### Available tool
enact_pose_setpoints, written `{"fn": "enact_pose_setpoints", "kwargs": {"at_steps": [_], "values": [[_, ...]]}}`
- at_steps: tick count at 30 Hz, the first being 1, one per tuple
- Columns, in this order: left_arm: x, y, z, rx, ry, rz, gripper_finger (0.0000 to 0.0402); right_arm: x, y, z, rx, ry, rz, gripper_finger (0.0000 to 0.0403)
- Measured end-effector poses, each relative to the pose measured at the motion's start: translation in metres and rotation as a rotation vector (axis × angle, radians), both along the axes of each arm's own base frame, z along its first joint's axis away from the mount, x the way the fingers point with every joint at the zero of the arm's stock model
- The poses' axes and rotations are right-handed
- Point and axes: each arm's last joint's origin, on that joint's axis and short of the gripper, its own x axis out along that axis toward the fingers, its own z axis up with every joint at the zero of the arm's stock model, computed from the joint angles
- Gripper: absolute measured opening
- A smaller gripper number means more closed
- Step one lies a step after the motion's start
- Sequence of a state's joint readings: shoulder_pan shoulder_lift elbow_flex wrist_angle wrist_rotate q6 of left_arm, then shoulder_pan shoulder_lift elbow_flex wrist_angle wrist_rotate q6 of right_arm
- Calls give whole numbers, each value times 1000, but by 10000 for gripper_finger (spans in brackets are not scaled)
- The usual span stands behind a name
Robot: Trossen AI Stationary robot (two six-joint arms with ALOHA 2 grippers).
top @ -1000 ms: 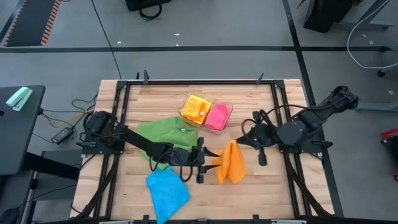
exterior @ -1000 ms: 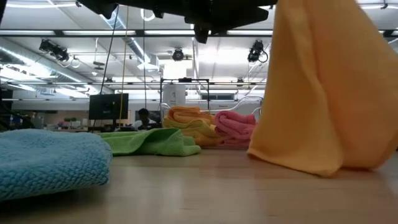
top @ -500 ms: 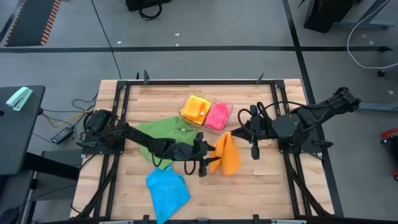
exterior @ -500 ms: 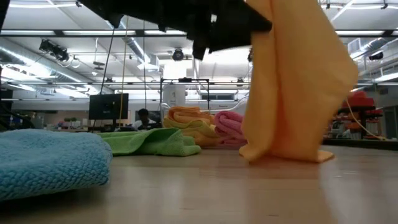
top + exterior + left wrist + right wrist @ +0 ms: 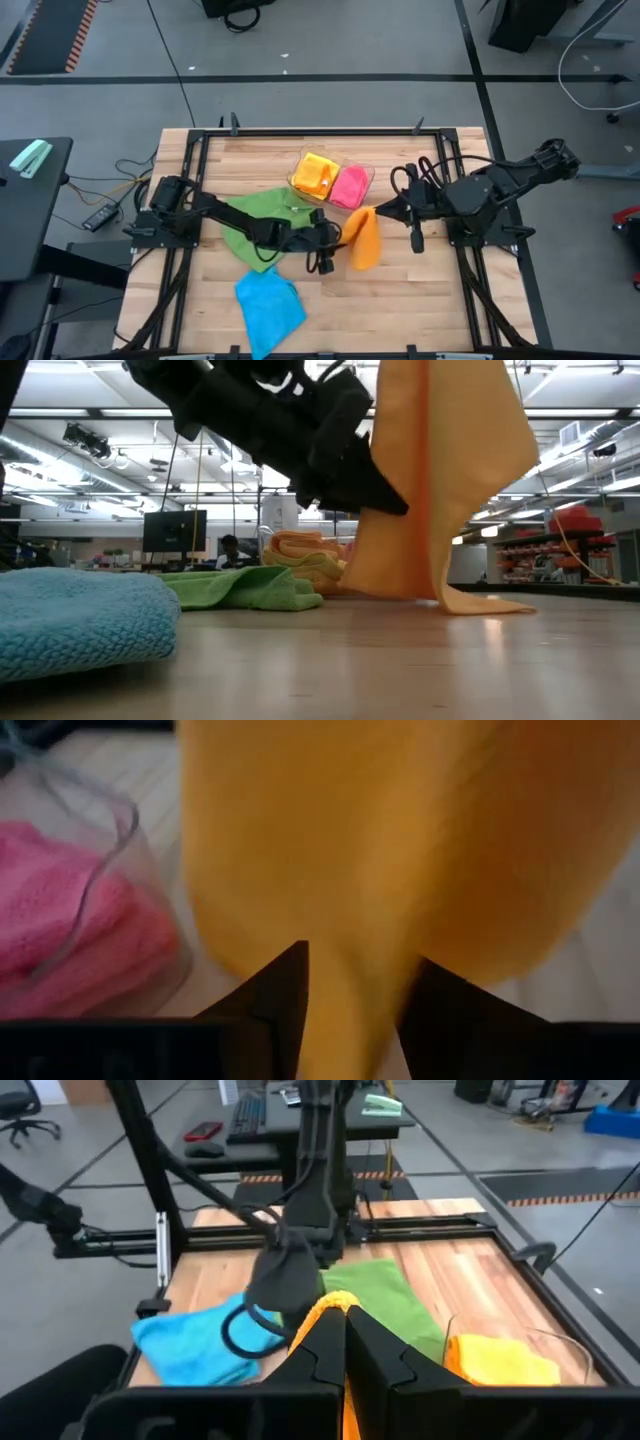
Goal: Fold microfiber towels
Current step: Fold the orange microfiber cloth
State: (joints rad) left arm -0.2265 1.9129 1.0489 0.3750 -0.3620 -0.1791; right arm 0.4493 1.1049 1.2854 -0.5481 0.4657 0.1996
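Note:
The orange towel (image 5: 362, 240) hangs mid-table from my right gripper (image 5: 378, 211), which is shut on its top. My left gripper (image 5: 338, 238) reaches in from the table's left. It is open, with its two fingers (image 5: 285, 990) on either side of the towel's lower hanging part (image 5: 355, 1010). The towel's bottom end (image 5: 480, 603) rests on the table. A green towel (image 5: 258, 220) lies crumpled under my left arm, and a blue towel (image 5: 268, 308) lies near the front edge. My right gripper pinches the orange towel's top (image 5: 322, 1312) between its two shut fingers. The fingers slant down from the table's right. How many layers it has I cannot tell. The towel hangs below the fingers in loose folds with its lowest end on the table. My left gripper has the cloth in the gap between its fingers. I cannot tell whether the fingers touch it.
A clear plastic tray (image 5: 368, 172) at the far middle holds a yellow towel (image 5: 314, 175) and a pink towel (image 5: 348, 186), close behind the orange one. Black frame rails run along the table's edges. Bare wood lies at the near right.
My right gripper has drawn the orange towel up and toward the far edge. The towel has gone from a broad drape to a narrower hanging shape. My left gripper has tipped downward and moved toward the towel, and now stands at its lower part.

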Motion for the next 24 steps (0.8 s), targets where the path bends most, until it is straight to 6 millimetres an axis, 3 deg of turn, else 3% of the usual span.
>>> {"fn": "enact_pose_setpoints", "kwargs": {"at_steps": [8,13,20,24], "values": [[-5,1,-9,7,98,8,74,-4,8,0,13,3,51,10],[-5,-3,-3,-16,69,-38,12,-5,13,-1,38,20,138,10],[-15,-20,30,-99,0,-172,28,-13,26,-4,124,90,324,10],[-25,-36,49,-62,-47,-273,14,-20,39,-4,172,110,417,10]]}}
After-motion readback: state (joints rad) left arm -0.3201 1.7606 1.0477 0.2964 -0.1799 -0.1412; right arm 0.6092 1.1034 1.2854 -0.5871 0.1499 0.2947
